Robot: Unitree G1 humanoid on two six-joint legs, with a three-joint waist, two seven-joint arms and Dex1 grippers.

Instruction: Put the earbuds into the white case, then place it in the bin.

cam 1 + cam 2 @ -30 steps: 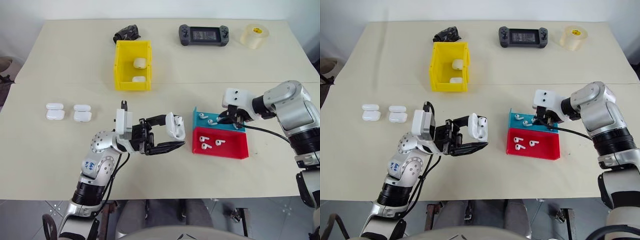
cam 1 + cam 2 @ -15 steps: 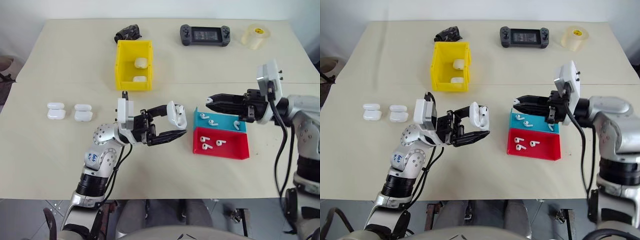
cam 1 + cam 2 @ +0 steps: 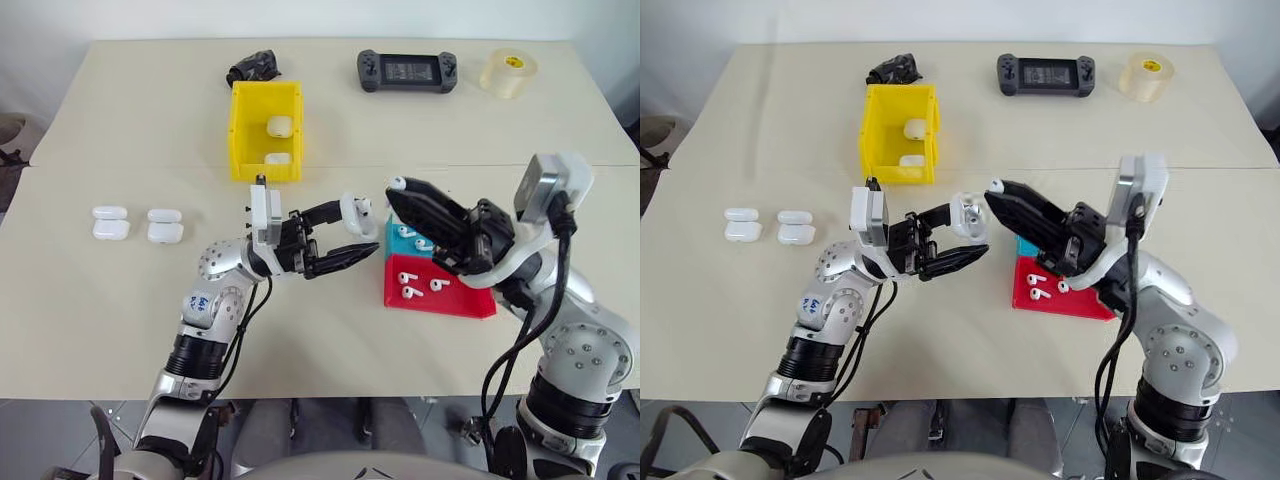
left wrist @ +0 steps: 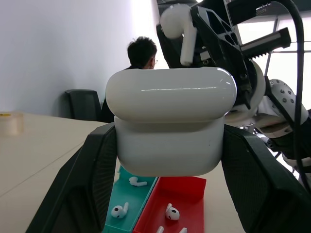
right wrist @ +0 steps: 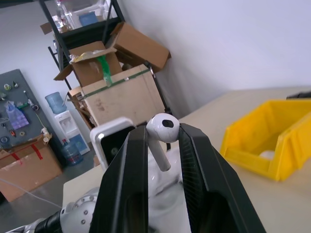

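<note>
The left pincer (image 3: 345, 232) is clamped on the white case (image 3: 356, 213), holding it above the desk (image 3: 120, 310) just left of the trays. In the left wrist view the case (image 4: 170, 126) sits squeezed between the two black fingers (image 4: 82, 184), its lid open.

The right pincer (image 3: 398, 190) is clamped on one earbud (image 3: 397, 184), pinched at its tips. In the right wrist view the earbud (image 5: 162, 136) stands between the fingers (image 5: 127, 189) with its bulb up and stem slanting down. It is held close beside the case, slightly above it, and the two pincers point toward each other over the desk.

Below the right arm lie a blue tray (image 3: 400, 240) and a red tray (image 3: 440, 300), side by side and touching. Loose earbuds (image 3: 409, 292) rest in the red tray, and more (image 4: 118, 211) lie in the blue one.

The yellow bin (image 3: 266, 130) stands well behind the left pincer, with two white cases (image 3: 279, 127) inside. Two more cases (image 3: 165, 226) lie together on the desk far to the left. Along the far edge are a black bundle (image 3: 252, 67), a game controller (image 3: 408, 70) and a roll of tape (image 3: 509, 72). A person (image 4: 141, 58) sits in the background of the left wrist view.
</note>
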